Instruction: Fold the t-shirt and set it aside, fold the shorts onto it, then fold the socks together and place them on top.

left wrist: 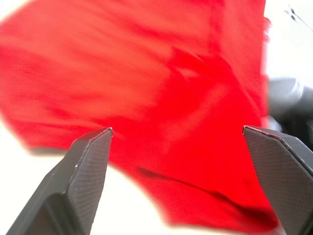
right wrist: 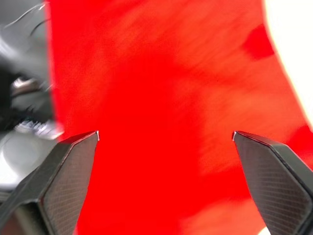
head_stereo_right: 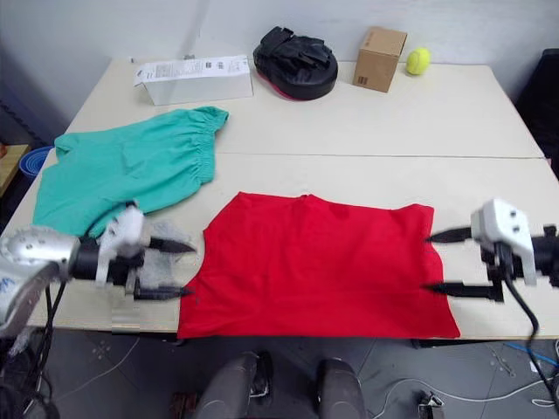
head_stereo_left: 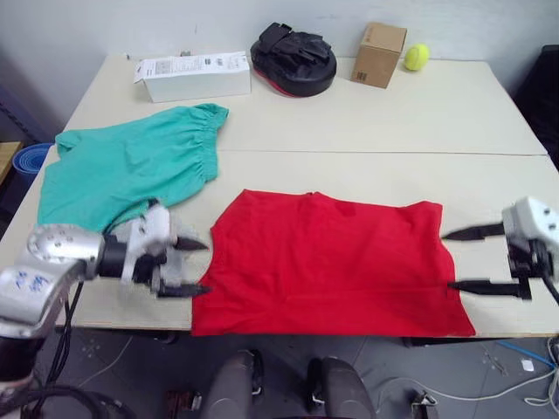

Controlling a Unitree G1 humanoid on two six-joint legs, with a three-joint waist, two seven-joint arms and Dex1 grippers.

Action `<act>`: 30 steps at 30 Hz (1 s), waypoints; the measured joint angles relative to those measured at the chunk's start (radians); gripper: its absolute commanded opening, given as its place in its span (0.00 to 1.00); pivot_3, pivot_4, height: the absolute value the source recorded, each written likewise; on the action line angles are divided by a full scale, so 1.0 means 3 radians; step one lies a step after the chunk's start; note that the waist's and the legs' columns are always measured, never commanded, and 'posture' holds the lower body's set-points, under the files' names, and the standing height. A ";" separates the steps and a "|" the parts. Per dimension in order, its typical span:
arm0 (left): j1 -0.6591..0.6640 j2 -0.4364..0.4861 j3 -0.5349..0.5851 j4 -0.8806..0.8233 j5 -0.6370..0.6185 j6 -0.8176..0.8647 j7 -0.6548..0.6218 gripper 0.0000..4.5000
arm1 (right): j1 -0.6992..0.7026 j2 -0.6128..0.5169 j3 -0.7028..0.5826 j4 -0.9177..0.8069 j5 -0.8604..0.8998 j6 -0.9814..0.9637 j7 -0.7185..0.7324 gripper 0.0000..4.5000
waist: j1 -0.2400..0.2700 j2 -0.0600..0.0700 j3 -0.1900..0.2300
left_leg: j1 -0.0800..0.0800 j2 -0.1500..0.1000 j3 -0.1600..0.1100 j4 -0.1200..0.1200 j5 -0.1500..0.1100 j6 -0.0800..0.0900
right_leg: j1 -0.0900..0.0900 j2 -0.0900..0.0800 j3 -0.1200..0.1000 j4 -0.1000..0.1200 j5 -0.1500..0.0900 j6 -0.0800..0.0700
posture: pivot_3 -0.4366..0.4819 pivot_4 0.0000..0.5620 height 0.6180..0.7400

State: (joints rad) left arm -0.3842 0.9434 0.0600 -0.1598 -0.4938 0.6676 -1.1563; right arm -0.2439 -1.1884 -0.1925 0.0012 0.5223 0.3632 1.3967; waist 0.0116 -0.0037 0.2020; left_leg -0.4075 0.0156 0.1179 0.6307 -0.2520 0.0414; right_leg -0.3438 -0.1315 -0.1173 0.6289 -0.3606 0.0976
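I see the t-shirt (head_stereo_left: pixel 327 262) lying flat and spread out on the near part of the table (head_stereo_left: pixel 376 122), in the middle between the two arms. Its lower edge reaches the near edge of the table. I cannot make out its collar or print from here.

The left gripper (head_stereo_left: pixel 194 267) is at the left side of the t-shirt, low over the table. Its two black fingers are spread apart, one above the other in the head view, and their tips are just at the edge of the red cloth. It holds nothing. In the left wrist view the red fabric lies between and beyond the two fingers (left wrist: pixel 80 176).

The right gripper (head_stereo_left: pixel 456 259) is at the right side of the t-shirt. Its fingers are also wide apart and empty, and the tips point at the right edge of the cloth. They do not touch it.

The shorts (head_stereo_left: pixel 131 166) lie on the left part of the table, behind the left gripper, apart from the t-shirt.

At the far side of the table I see a white box (head_stereo_left: pixel 194 76), a black padded object (head_stereo_left: pixel 293 58), a small cardboard box (head_stereo_left: pixel 379 54) and a yellow-green ball (head_stereo_left: pixel 417 58).
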 measured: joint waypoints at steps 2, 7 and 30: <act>-0.0391 -0.0146 -0.0084 0.0329 0.0029 0.0091 0.0082 0.99 | -0.0350 0.0141 0.0249 0.0157 -0.0146 0.0144 -0.0152 1.00 | 0.0002 -0.0003 0.0000 | 0.0000 -0.0002 0.0001 0.0004 0.0001 0.0003 | -0.0003 0.0000 -0.0001 0.0013 0.0005 0.0009 | 0.48 0.27 1.00; -0.1293 -0.0628 -0.0519 0.1474 0.0545 -0.0154 0.0331 0.99 | -0.1215 0.0564 0.0866 0.0820 -0.0714 0.0413 -0.0549 1.00 | -0.0002 -0.0006 0.0001 | -0.0026 -0.0006 0.0019 0.0023 0.0008 0.0009 | -0.0037 0.0005 0.0002 0.0058 0.0006 0.0014 | 0.48 0.27 1.00; -0.2643 -0.1556 -0.0593 0.4455 0.1449 -0.1303 0.0500 1.00 | -0.2476 0.1149 0.1414 0.3051 -0.1958 -0.0466 -0.0604 0.39 | -0.0044 -0.0009 0.0003 | -0.0101 -0.0017 0.0019 0.0082 0.0021 0.0030 | -0.0105 0.0005 -0.0024 0.0113 0.0011 0.0028 | 0.48 0.27 1.00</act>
State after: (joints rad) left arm -1.1770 0.4767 -0.1178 1.1767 -0.0590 0.2768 -1.0061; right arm -0.9867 -0.8437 0.2318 0.9167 -0.0651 0.2235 1.2156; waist -0.0016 -0.0065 0.2027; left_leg -0.4378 0.0105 0.1235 0.6553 -0.2457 0.0502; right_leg -0.3753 -0.1300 -0.1244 0.6628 -0.3572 0.1059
